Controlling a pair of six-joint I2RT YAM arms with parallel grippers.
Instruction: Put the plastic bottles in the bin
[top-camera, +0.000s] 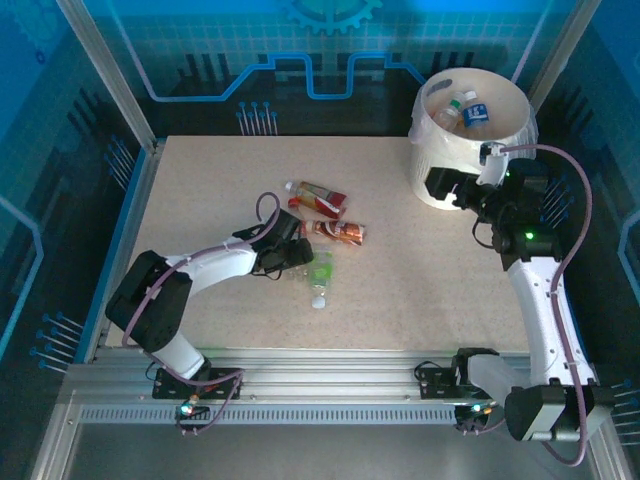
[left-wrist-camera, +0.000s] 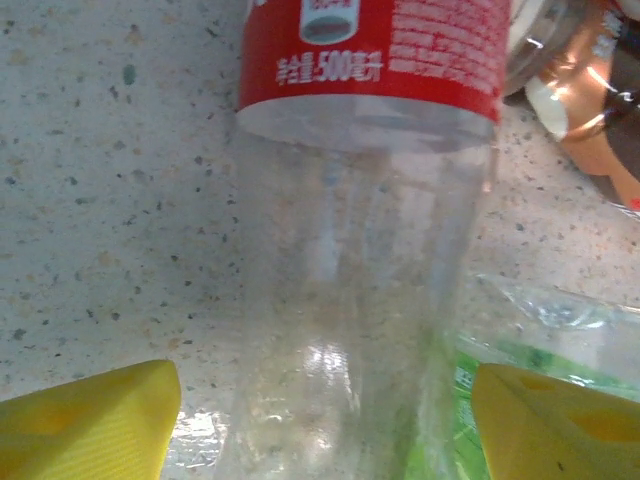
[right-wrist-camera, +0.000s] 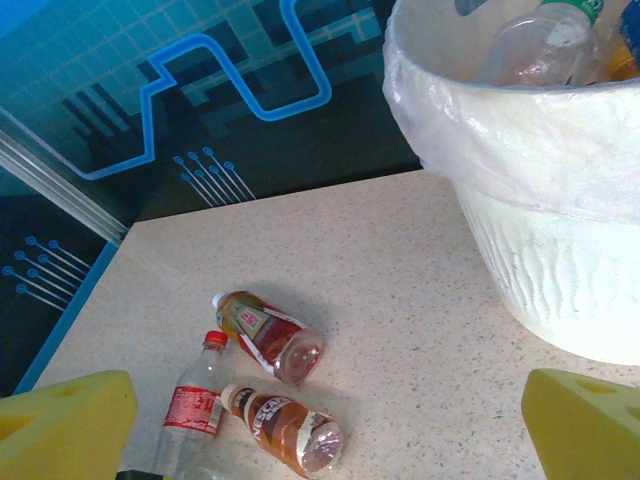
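our left pincer is spread wide and sits low over the table. its yellow fingers stand on either side of the clear body of a red-labelled bottle, which lies on its side. bare table shows between the bottle and one finger, so nothing is gripped. just beside that bottle, on the other finger's side, lies a crumpled green bottle, and beyond it a brown bottle. seen from above, a bottle with a red and yellow label lies a little farther toward the back. all four are on the middle of the table, well apart from the bin.

our right pincer is spread too, with nothing between its fingers. it hangs above the table close to the bin's outer wall. the bin stands at the far right of the table, with a white bag folded over its rim. inside it we see a blue-labelled bottle and a clear bottle lying next to each other.
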